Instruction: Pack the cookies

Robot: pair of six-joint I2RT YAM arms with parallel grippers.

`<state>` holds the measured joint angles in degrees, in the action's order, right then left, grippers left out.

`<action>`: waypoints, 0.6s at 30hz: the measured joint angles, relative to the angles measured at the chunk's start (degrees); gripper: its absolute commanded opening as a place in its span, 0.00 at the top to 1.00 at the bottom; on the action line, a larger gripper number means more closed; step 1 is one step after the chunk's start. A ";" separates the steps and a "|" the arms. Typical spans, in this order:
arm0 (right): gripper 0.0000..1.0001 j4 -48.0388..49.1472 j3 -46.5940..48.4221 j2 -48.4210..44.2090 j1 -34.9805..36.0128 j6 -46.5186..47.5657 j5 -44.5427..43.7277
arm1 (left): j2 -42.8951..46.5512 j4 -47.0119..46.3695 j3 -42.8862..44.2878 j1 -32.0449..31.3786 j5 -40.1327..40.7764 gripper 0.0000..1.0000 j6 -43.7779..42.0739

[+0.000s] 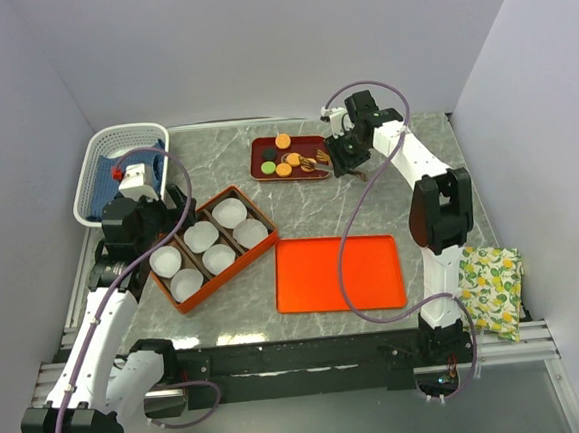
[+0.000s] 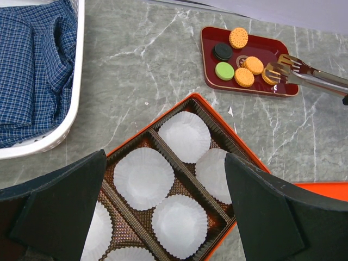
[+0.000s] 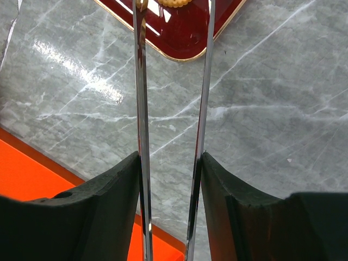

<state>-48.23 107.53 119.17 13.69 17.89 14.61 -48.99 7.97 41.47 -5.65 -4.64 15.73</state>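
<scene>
Our right tool (image 3: 169,163) grips the tongs (image 3: 140,81). We should pinch the orange cookie (image 2: 270,76) at the right end of the red tray (image 2: 261,46) softly, then lift straight.

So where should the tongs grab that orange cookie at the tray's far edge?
Probably by its rim, from above: one tip of the tongs on each opposite edge. The orange cookie lies flat on the red tray, so only its thin edge offers a hold, and it sits right beside another orange cookie, leaving the tips little room.
</scene>
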 measured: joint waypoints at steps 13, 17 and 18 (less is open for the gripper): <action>0.46 -0.31 -0.33 0.00 0.04 0.00 -0.11 | 0.02 0.00 0.00 0.00 -0.07 0.03 -0.02; 0.45 -0.39 -0.33 0.00 0.04 0.00 -0.20 | 0.02 0.00 0.00 0.00 -0.07 0.04 -0.02; 0.46 -0.39 -0.33 0.00 0.04 0.00 -0.22 | 0.02 0.02 0.00 0.00 -0.09 0.04 -0.02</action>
<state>-48.62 107.20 119.17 13.74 17.89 14.39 -48.97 7.99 41.47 -5.65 -4.73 15.70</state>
